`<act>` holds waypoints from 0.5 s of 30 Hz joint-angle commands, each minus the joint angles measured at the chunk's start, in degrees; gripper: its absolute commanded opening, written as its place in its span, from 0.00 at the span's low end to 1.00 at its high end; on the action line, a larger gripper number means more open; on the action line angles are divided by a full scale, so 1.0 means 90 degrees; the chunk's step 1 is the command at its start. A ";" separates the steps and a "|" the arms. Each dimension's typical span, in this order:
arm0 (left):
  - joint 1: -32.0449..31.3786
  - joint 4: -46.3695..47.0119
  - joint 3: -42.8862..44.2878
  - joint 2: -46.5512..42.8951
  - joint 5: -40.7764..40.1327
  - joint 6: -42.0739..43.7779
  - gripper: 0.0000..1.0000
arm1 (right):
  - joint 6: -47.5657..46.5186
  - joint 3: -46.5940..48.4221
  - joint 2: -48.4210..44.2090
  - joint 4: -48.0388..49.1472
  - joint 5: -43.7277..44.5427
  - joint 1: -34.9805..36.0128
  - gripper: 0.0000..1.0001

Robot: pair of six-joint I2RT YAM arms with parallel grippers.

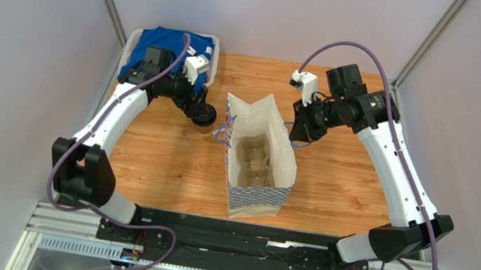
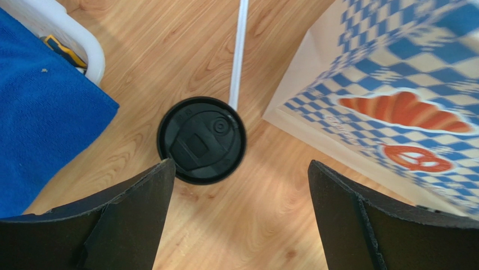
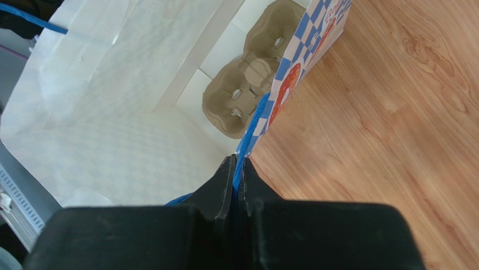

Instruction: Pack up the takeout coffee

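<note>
Left gripper (image 2: 240, 166) spread wide, holding nothing, over coffee (image 2: 201, 140). Coffee upright on table (image 1: 162, 159), lid on, just left of bag (image 1: 284, 157). Right gripper (image 3: 237, 164) pinched tight on bag's right handle. Carrier (image 3: 247, 84) lies inside bag.

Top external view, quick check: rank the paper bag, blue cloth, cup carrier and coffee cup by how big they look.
1. paper bag, clearly largest
2. blue cloth
3. cup carrier, inside the bag
4. coffee cup, smallest, partly hidden
</note>
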 commanded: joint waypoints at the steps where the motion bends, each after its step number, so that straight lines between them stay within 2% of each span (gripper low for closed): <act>1: -0.0099 0.0130 0.0500 0.0631 -0.0359 0.1015 0.98 | -0.0066 0.0195 -0.0059 -0.0129 -0.0122 0.0004 0.00; 9: -0.0333 -0.0123 0.1057 0.1452 -0.0984 0.1865 0.99 | 0.0031 0.0156 -0.0157 -0.0090 -0.0220 0.0004 0.00; 15: -0.0451 -0.0621 0.1291 0.1843 -0.0878 0.2236 0.99 | 0.0032 0.0126 -0.0147 -0.0100 -0.0201 0.0004 0.00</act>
